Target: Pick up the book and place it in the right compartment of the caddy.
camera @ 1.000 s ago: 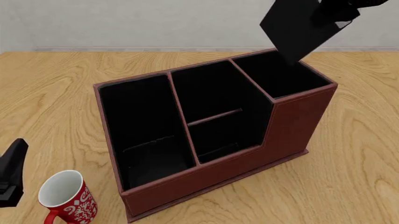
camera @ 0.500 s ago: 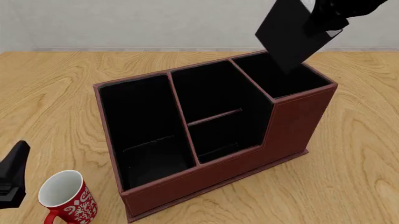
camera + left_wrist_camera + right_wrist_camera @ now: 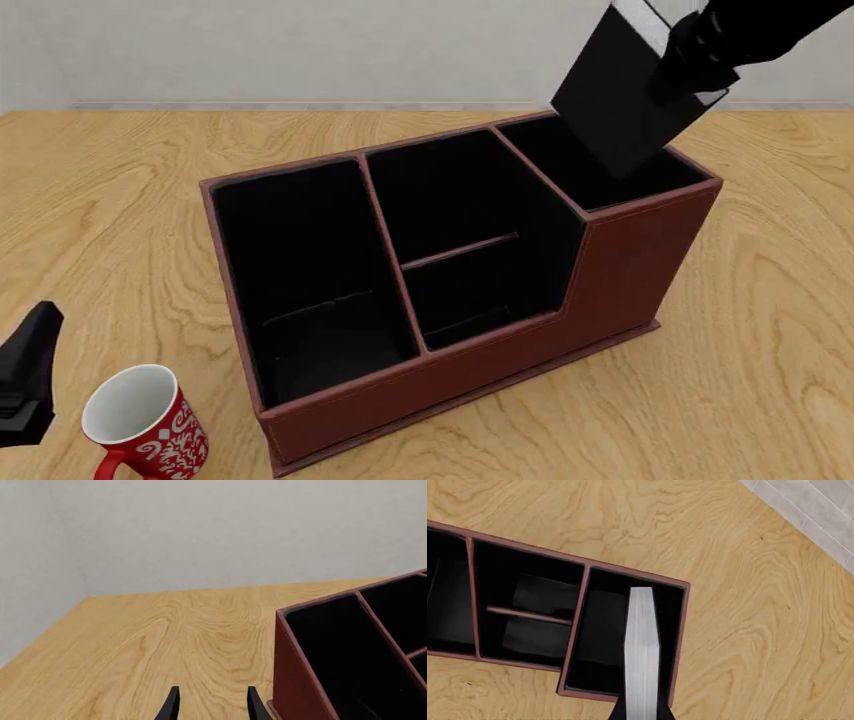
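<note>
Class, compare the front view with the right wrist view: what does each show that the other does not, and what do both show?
Only the front view shows the red mug, the left hand beside it, the book's black cover and the caddy's stepped front wall. Only the right wrist view shows the book's white page edges end-on, lined up over the right compartment. Both show the book held by the right hand, the caddy with its three sections, and the wooden table.

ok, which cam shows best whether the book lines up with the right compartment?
Right wrist view: it looks down the book edge-on, inside the right compartment outline. Front view shows the book tilted above that section, alignment less clear. Left wrist view misses it.
</note>
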You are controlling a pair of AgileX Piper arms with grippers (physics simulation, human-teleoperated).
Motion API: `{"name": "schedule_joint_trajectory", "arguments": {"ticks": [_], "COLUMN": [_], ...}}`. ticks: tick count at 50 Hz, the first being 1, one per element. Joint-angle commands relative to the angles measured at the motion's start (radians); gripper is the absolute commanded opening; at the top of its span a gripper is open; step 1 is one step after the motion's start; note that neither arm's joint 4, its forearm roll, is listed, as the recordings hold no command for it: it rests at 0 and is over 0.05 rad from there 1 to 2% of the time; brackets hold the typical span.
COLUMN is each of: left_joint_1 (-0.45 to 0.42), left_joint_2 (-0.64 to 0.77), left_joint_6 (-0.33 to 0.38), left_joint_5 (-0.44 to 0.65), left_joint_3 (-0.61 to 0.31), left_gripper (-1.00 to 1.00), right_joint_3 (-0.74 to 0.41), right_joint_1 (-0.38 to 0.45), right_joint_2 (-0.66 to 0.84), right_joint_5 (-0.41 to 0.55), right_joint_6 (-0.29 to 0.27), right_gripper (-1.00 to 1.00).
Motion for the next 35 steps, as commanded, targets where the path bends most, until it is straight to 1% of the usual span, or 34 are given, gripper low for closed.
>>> {"name": "schedule_joint_trajectory", "arguments": {"ticks": [1,6,16,19,22,24,26,33,35], "left_joint_1": [-0.001,0.000,0.000,0.000,-0.001,-0.001,-0.001,0.001,0.001], "left_joint_2": [0.000,0.000,0.000,0.000,0.000,0.000,0.000,0.000,0.000], "left_joint_6": [0.003,0.001,0.000,-0.002,-0.002,-0.002,-0.001,-0.002,-0.004], "left_joint_5": [0.005,0.005,-0.001,-0.001,-0.003,-0.002,-0.003,-0.008,-0.008], "left_joint_3": [-0.005,-0.003,0.009,0.010,0.013,0.013,0.013,0.022,0.023], "left_gripper": [1.00,1.00,1.00,1.00,1.00,1.00,1.00,1.00,1.00], "right_joint_3": [-0.004,0.004,0.007,0.002,0.004,0.023,0.018,0.026,0.028], "right_joint_1": [0.003,-0.001,0.015,0.016,0.023,0.017,0.022,0.026,0.016], "right_joint_2": [0.007,0.011,0.017,0.018,0.016,0.014,0.017,0.019,0.022], "right_joint_5": [0.000,0.000,0.000,0.000,0.000,0.000,0.000,0.000,0.000], "right_joint_6": [0.021,0.015,0.033,0.030,0.038,0.032,0.042,0.045,0.036], "right_gripper": [-1.00,-1.00,-1.00,-1.00,-1.00,-1.00,-1.00,-1.00,-1.00]}}
